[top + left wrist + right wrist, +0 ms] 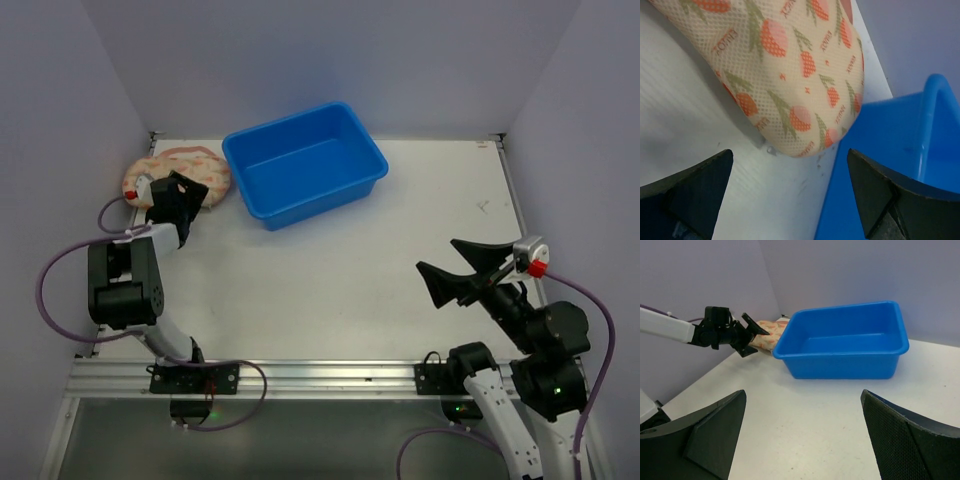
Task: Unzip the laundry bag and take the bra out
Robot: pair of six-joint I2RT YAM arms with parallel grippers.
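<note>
Top, left-wrist and right-wrist views of the two-arm rig early in the task. The laundry bag (182,160), a cream mesh pouch printed with orange-pink flowers, lies at about 10 o'clock on the white table (330,290), in the far left corner. A blue bin (325,197) stands at its 3 o'clock, just beside it; whether the two touch cannot be told. The left gripper (790,155) hovers over the bag's near end with its fingers spread apart. The rounded tip of the pouch sits ahead of the gap, and nothing is clamped. The right gripper (803,397) waits at about 4 o'clock on the table, well apart from the bag, its fingers likewise spread and holding nothing. No opening shows in the pouch, and its zip puller shows at the near edge, by the rounded tip. The bra is not visible anywhere and is judged to be inside the plump bag. Progress is therefore judged to be nil: gripping the puller, unzipping, and taking out the bra all remain. Count: one laundry bag, one blue bin with nothing showing inside it, two grippers, no bra in sight.
</note>
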